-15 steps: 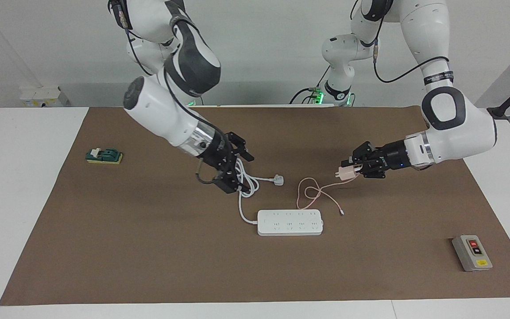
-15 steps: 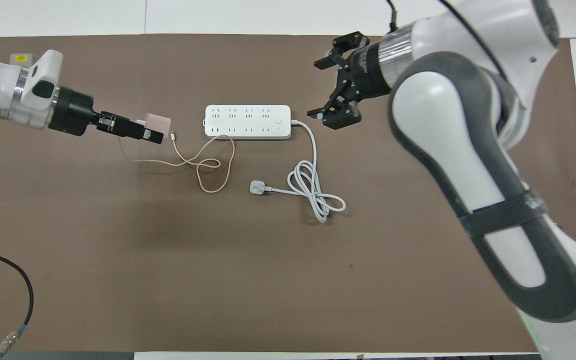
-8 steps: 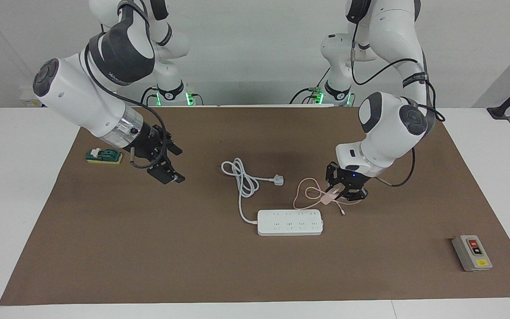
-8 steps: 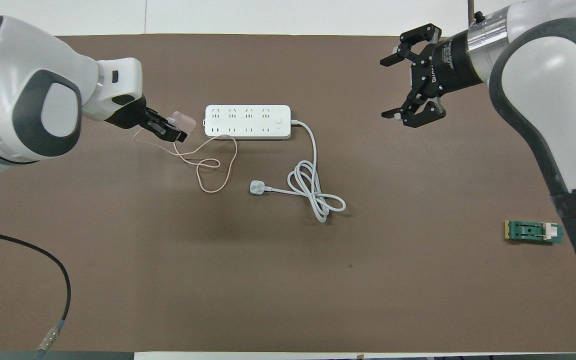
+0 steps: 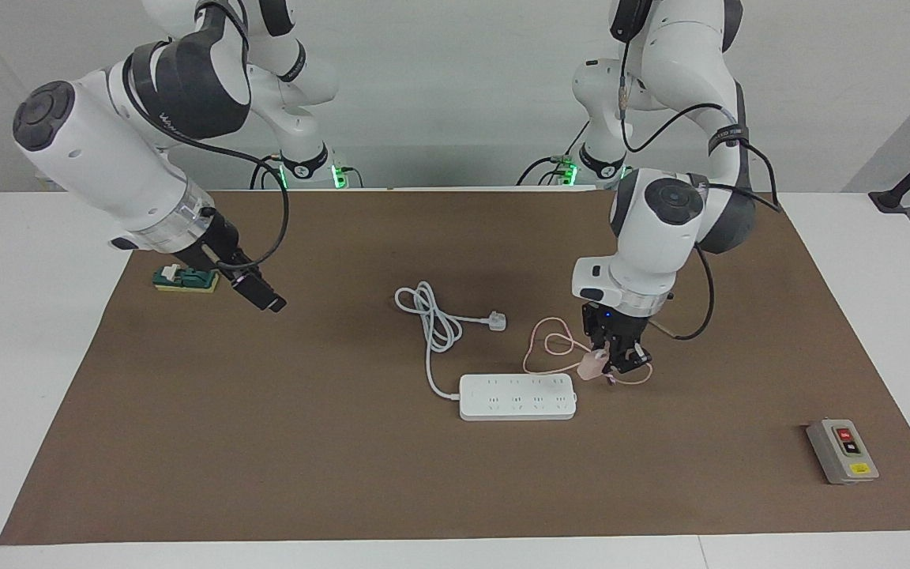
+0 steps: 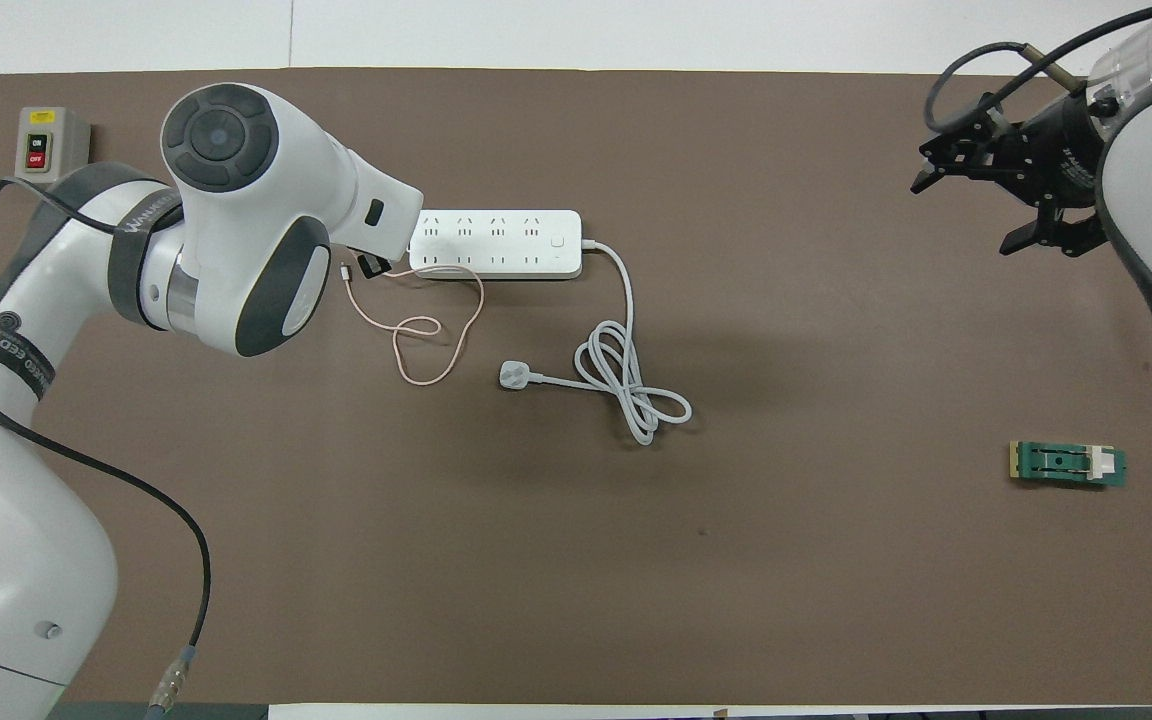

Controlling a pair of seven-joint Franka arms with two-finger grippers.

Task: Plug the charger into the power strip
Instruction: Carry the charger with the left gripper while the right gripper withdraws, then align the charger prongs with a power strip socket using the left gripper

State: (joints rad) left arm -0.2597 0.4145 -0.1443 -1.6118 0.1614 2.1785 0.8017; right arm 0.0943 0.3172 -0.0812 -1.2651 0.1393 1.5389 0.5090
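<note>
Facing view: right of centre, the left hand (image 5: 611,365) points down, fingers clamped on the pink charger (image 5: 591,363), held just above the bench (image 5: 186,442) beside the end of the white strip (image 5: 518,396) at centre. Its pink cable (image 5: 550,346) loops on the mat. At left, the right hand (image 5: 259,294) hangs with fingers spread wide, holding nothing, over bare mat.

Two robot arms were counted, each fitted with one gripper. One power strip (image 5: 517,396), one pink charger (image 5: 592,364), one white three-pin plug (image 5: 496,321), one grey button box (image 5: 842,450) and one green switch block (image 5: 186,278) were counted on one brown mat (image 5: 265,442).
</note>
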